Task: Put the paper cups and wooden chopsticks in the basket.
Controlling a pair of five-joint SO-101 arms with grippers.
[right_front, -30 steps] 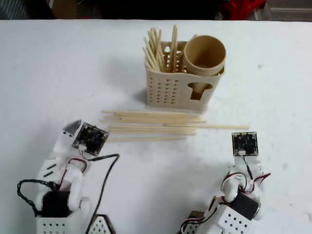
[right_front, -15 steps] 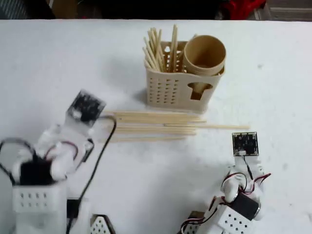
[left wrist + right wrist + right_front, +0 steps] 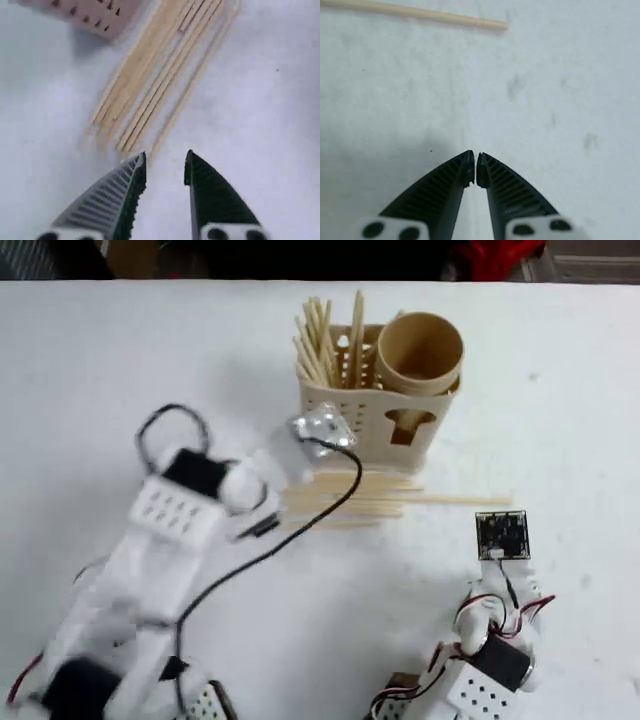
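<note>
White table (image 3: 100,360) runs across the whole scene, with a dark strip of room cut off along the far edge. The cream perforated basket (image 3: 365,425) stands near the middle. It holds stacked paper cups (image 3: 420,350) on one side and a sheaf of upright chopsticks (image 3: 325,340) on the other. How many cups are nested there is hard to tell.

A row of loose chopsticks (image 3: 385,495) lies flat on the table just in front of the basket. Their ends on one side are covered by the left arm (image 3: 180,510), which is smeared and hard to read in the high view. That arm stretches diagonally from the near corner toward the basket, a black cable (image 3: 300,535) looping off it. Its wrist camera (image 3: 320,428) sits over the basket's front corner and hides the fingers beneath.

From the left wrist, the left gripper (image 3: 165,162) hangs just short of the ends of the loose chopsticks (image 3: 160,85). Its jaws are parted by a modest gap and hold nothing. A corner of the basket (image 3: 95,12) is clipped by the frame edge.

The right arm (image 3: 495,640) is folded back near the table's front edge, well apart from the basket. From its own wrist, the right gripper (image 3: 474,167) points down at bare table with its tips all but touching, empty. The end of a single chopstick (image 3: 415,12) lies beyond it.
</note>
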